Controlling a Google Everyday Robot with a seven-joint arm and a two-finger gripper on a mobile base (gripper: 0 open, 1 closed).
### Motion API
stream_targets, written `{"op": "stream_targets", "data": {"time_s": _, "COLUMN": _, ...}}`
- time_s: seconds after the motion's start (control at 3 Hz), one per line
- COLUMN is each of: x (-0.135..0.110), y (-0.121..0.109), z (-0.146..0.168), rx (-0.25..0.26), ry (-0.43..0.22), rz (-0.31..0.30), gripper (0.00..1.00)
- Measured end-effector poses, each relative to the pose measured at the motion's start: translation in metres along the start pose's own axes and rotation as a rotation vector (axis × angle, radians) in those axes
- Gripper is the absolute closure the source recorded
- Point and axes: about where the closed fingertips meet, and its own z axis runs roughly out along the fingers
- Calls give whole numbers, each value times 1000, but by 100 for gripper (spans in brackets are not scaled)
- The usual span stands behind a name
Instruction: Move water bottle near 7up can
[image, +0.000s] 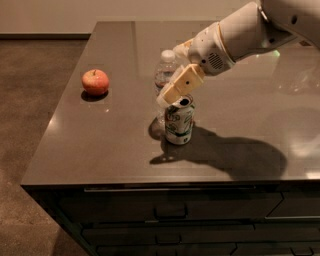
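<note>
The water bottle (165, 70), clear with a white cap, stands upright on or just above the dark countertop (100, 150), directly behind the 7up can (179, 120) and close to it. The can is white and green, upright, with a silver top. My gripper (167, 82) reaches in from the upper right. Its tan near finger (182, 85) crosses the front of the bottle just above the can's top, and the gripper is open. The bottle's lower part is hidden behind the finger and the can.
A red apple (95, 81) sits on the left side of the countertop, near the left edge. The counter's front edge (165, 185) runs well ahead of the can, with drawers below. My arm (240, 35) spans the right rear of the counter.
</note>
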Motion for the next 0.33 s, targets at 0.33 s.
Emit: {"op": "stream_targets", "data": {"time_s": 0.33, "x": 0, "y": 0, "z": 0, "rx": 0, "ry": 0, "rz": 0, "gripper": 0}}
